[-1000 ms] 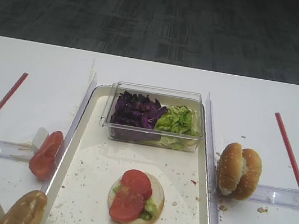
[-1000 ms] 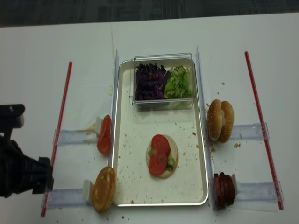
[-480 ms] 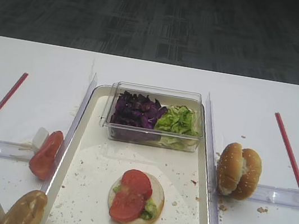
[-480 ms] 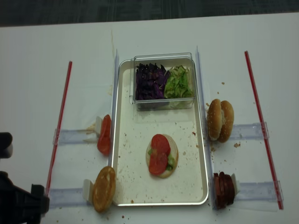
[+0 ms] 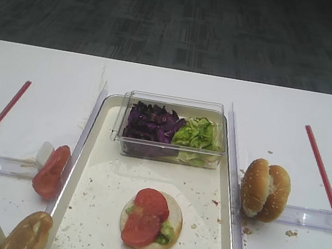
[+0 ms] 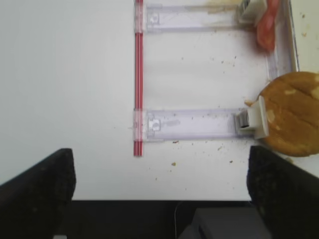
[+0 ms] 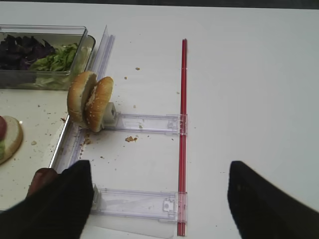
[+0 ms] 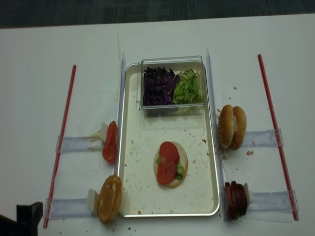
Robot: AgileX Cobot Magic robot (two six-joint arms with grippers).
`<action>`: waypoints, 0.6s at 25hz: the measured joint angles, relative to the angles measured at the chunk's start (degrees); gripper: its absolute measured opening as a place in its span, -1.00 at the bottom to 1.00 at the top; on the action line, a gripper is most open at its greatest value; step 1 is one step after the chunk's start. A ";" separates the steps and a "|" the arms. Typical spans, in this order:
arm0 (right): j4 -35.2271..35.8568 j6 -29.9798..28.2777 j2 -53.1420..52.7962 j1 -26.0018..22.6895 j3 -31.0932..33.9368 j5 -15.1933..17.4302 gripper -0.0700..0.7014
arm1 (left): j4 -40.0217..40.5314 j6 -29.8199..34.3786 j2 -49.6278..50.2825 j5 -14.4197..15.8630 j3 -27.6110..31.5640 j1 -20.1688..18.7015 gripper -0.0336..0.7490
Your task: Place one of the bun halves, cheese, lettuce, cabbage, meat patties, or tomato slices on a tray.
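Jaws stand wide apart and empty on both arms: the left gripper [image 6: 162, 199] hangs over bare desk [image 6: 65, 74] at the tray's 8 o'clock, the right gripper [image 7: 159, 199] over the desk at its 4 o'clock. Left of the tray [image 8: 135, 196], spare tomato slices [image 8: 110, 142] and a bun bottom [image 8: 109, 198] lean on edge against clear rails [image 8: 74, 144], seemingly racked for easy pinching. On the tray, a bun half [image 8: 181, 158] lies cut face up with lettuce [image 8: 179, 170] and two red slices stacked; at 12 o'clock a clear tub [image 8: 172, 61] keeps cabbage [image 8: 157, 87] beside more greens. Right of the tray, two bun halves [image 8: 232, 127] and meat patties [image 8: 236, 199] stand on edge.
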 joint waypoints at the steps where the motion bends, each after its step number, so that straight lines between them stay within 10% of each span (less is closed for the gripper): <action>1: 0.00 0.00 0.00 0.00 0.00 0.00 0.71 | 0.00 0.00 -2.66 0.13 0.00 0.00 0.81; 15: 0.00 0.00 0.00 0.00 0.00 0.00 0.71 | 0.00 0.00 -20.88 1.34 0.00 0.00 0.81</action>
